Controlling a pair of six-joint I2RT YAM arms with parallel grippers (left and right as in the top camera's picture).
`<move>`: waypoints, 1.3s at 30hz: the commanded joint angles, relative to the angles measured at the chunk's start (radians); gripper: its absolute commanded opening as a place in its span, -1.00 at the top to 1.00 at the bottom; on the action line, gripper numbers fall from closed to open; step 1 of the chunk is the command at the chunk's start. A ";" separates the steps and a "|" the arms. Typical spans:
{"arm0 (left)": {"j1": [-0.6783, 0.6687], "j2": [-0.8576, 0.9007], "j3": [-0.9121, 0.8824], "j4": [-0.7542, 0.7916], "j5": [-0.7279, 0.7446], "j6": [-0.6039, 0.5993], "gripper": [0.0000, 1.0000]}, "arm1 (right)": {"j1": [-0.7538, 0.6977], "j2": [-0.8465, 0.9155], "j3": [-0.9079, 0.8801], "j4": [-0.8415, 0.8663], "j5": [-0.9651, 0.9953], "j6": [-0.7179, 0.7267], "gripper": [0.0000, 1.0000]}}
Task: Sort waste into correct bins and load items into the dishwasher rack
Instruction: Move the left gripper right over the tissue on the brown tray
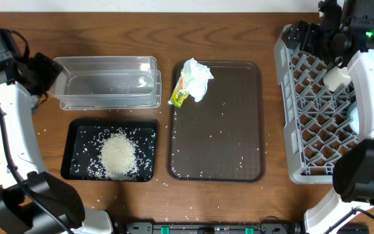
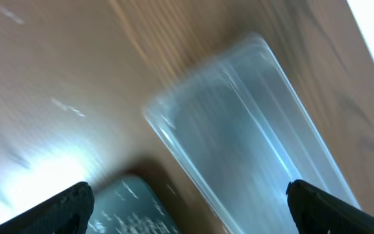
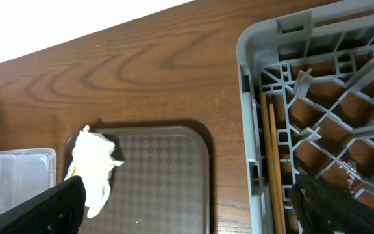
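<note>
A crumpled white tissue (image 1: 197, 78) and a yellow-green wrapper (image 1: 180, 96) lie at the far left corner of the dark brown serving tray (image 1: 226, 130). Rice (image 1: 118, 156) is piled in the black tray (image 1: 76, 140), with loose grains around it. The clear tub (image 1: 106, 81) stands behind that tray and holds nothing. The grey dishwasher rack (image 1: 291, 117) is at the right. A pale rounded item (image 1: 336, 79) shows in it, partly behind my right arm. My left gripper (image 2: 188, 188) hangs open over the tub (image 2: 252, 143). My right gripper (image 3: 187, 188) is open between the tissue (image 3: 95, 166) and the rack (image 3: 258, 78).
Stray rice grains dot the brown tray and the table near its front edge. Two wooden sticks (image 3: 268, 162) lie along the rack's left side. Both arm bases stand at the table's near corners. The left wrist view is blurred.
</note>
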 commanded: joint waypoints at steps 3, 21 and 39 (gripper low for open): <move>-0.074 -0.013 -0.002 -0.010 0.542 0.209 -0.96 | 0.001 -0.010 0.013 -0.002 -0.003 0.010 -0.99; -0.875 -0.011 0.005 0.151 -0.253 0.475 -0.96 | 0.001 -0.010 0.013 -0.002 -0.003 0.010 -0.99; -0.924 0.168 0.004 0.357 -0.038 0.505 -0.96 | 0.001 -0.010 0.013 -0.002 -0.003 0.010 -0.98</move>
